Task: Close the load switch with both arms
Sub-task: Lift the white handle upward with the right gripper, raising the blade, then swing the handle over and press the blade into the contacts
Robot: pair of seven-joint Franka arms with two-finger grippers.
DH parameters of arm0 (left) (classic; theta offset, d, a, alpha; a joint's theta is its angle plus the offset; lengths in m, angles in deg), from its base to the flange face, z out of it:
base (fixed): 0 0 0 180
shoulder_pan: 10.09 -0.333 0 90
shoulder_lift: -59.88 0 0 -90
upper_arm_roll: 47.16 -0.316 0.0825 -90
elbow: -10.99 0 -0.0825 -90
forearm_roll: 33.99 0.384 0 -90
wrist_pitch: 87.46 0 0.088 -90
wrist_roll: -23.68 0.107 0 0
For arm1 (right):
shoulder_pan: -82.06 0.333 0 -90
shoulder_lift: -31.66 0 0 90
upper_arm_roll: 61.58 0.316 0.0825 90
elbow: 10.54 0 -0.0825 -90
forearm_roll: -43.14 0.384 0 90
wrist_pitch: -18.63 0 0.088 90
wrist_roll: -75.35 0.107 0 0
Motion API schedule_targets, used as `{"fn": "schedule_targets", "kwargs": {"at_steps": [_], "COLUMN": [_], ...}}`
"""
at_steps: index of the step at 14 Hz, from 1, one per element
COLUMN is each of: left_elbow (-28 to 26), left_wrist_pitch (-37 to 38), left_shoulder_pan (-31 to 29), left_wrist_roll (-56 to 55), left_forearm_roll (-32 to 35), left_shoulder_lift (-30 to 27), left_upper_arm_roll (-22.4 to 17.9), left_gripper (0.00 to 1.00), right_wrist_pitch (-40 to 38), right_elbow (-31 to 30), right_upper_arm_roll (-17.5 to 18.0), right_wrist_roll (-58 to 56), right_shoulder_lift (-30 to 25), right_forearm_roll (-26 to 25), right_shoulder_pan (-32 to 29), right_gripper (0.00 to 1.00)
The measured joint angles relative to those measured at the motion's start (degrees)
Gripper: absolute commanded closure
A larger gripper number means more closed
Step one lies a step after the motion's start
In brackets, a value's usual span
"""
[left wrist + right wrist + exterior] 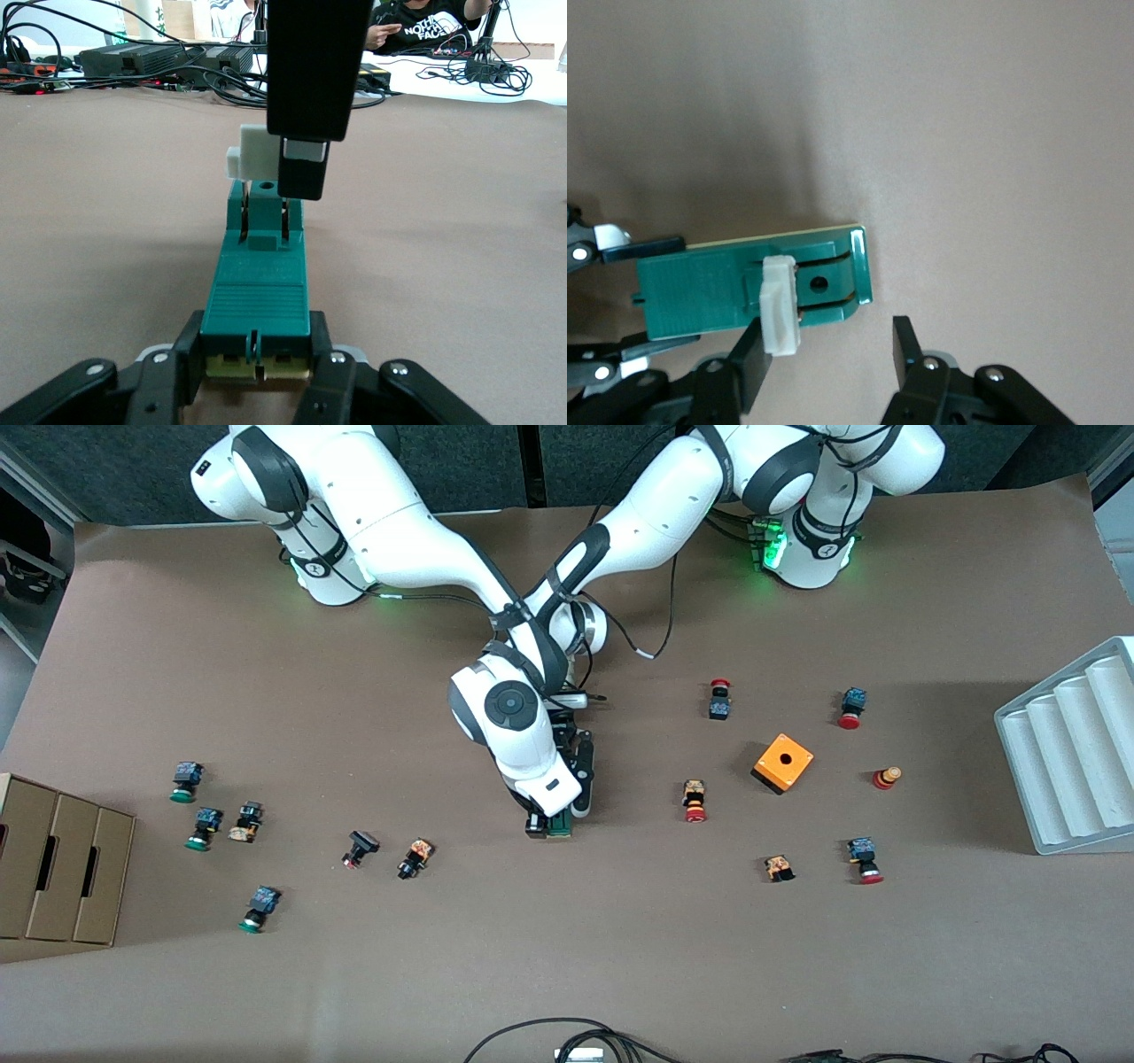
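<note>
The dark-green load switch (560, 829) lies on the brown table in the middle, under both hands. My left gripper (255, 356) is shut on the switch's end that lies farther from the front camera, one finger on each long side; it shows in the front view (578, 802) beside the right hand. The switch's white tab (259, 152) stands up near the other end. My right gripper (828, 352) is open and low over the tab end (538, 824). One of its fingers (749, 354) is against the white tab (780, 305); the other stands clear of the switch (726, 283).
Small push-buttons lie scattered toward both ends of the table. An orange cube with a hole (783, 763) sits toward the left arm's end. A white ribbed tray (1072, 753) and a cardboard box (53, 868) stand at the table's two ends.
</note>
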Motion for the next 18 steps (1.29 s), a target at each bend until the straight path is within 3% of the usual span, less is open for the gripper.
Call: {"fn": "schedule_targets", "kwargs": {"at_steps": [9, 18], "left_elbow": [0.00, 0.00], "left_wrist_pitch": [0.00, 0.01], "left_shoulder_pan": [0.00, 0.00], "left_wrist_roll": [0.00, 0.00], "left_forearm_roll": [0.00, 0.00], "left_shoulder_lift": [0.00, 0.00], "left_upper_arm_roll": [0.00, 0.00], "left_gripper": [0.68, 0.68], "right_wrist_pitch": [0.10, 0.17], "right_elbow": [0.17, 2.69], "right_upper_arm_roll": [0.05, 0.11], "right_wrist_roll": [0.00, 2.47], "right_shoulder_lift": [0.00, -0.01], "right_forearm_roll": [-0.06, -0.08], "right_shoulder_pan": [0.45, 0.56], "right_gripper": [0.59, 0.59]}}
